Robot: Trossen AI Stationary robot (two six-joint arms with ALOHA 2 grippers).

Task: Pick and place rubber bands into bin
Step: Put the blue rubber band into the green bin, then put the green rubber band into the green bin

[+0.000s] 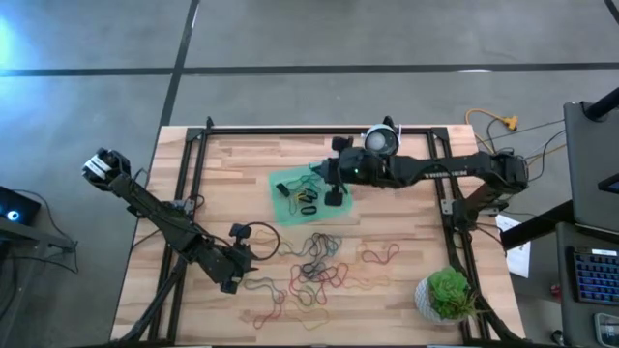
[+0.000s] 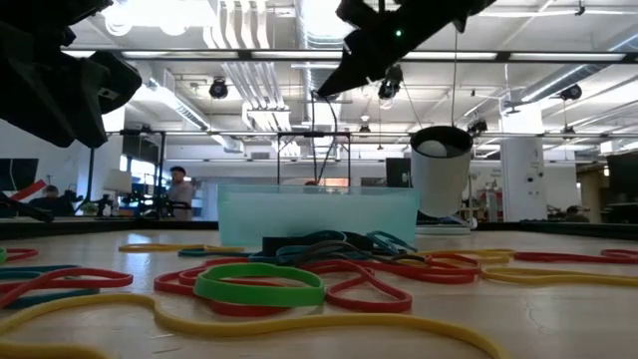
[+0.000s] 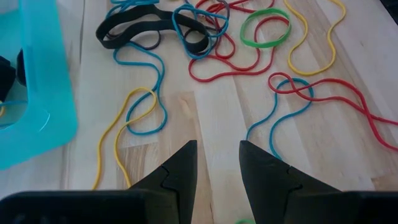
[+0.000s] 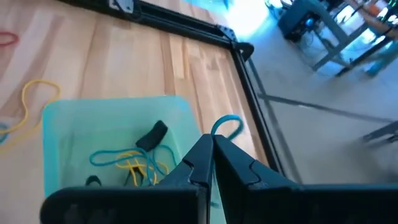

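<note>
Right hand (image 4: pixel 211 146) above the bin (image 1: pixel 290 186), fingers pinched on a blue rubber band (image 4: pixel 225 124). Left hand (image 3: pixel 217 163) slightly parted, empty, over the worktop (image 3: pixel 211 112) near loose rubber bands (image 1: pixel 319 261).

Looks like a large open lab or industrial workspace. Shown by exposed ducts (image 2: pixel 239 70) and strip lights (image 2: pixel 329 55) along a high ceiling, white columns (image 2: pixel 523 175), a polished concrete floor (image 1: pixel 290 39), desks with monitors (image 2: pixel 15 175) far back, people (image 2: pixel 179 189) standing there, and a wooden table (image 1: pixel 387 290) framed in black metal rail (image 1: pixel 319 129).
</note>
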